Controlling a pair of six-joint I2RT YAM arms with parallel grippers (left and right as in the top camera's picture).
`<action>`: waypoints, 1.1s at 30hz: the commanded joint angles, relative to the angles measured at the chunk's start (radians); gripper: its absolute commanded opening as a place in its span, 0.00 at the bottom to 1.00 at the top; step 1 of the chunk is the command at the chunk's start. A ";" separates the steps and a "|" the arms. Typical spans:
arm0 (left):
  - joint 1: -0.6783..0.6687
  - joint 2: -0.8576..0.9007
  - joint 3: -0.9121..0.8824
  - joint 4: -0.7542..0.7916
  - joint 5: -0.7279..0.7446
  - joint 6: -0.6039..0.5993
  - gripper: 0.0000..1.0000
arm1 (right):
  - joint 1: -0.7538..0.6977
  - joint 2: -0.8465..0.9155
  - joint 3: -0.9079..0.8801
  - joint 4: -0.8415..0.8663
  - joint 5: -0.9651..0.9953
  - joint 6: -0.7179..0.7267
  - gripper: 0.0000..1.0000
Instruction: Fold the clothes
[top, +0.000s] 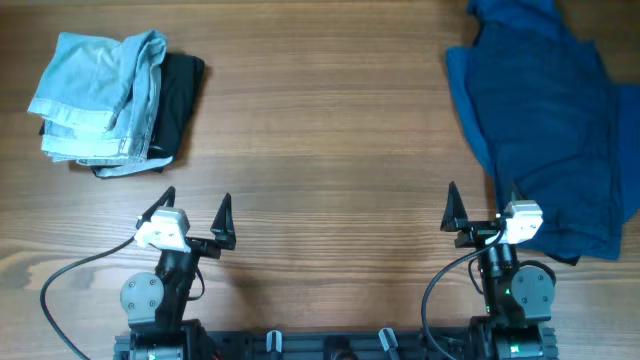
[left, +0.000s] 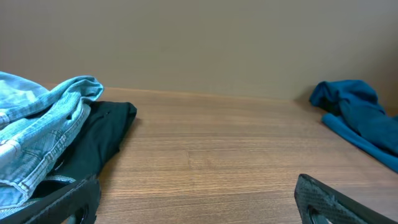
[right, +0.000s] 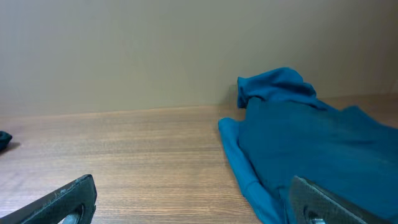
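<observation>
A large dark blue garment (top: 545, 120) lies spread and rumpled at the right of the wooden table; it also shows in the right wrist view (right: 305, 149) and far right in the left wrist view (left: 360, 118). A folded pale blue denim piece (top: 95, 95) rests on a folded black piece (top: 180, 95) at the far left; both show in the left wrist view, denim (left: 37, 137) and black (left: 99, 143). My left gripper (top: 195, 208) is open and empty near the front edge. My right gripper (top: 483, 205) is open and empty, its right finger at the blue garment's near edge.
The wooden table (top: 320, 130) fills the view, with bare wood between the two cloth piles. A plain beige wall (left: 199, 43) stands behind its far edge. The arm bases and cables sit at the front edge.
</observation>
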 joint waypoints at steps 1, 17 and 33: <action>0.008 -0.006 -0.003 -0.006 -0.013 -0.002 1.00 | -0.002 -0.004 -0.002 0.003 -0.009 0.016 1.00; 0.008 -0.006 -0.003 -0.006 -0.013 -0.002 1.00 | -0.002 -0.004 -0.002 0.003 -0.009 0.016 1.00; 0.008 -0.006 -0.003 0.035 0.064 -0.002 1.00 | -0.002 -0.004 -0.001 0.119 0.042 0.018 0.99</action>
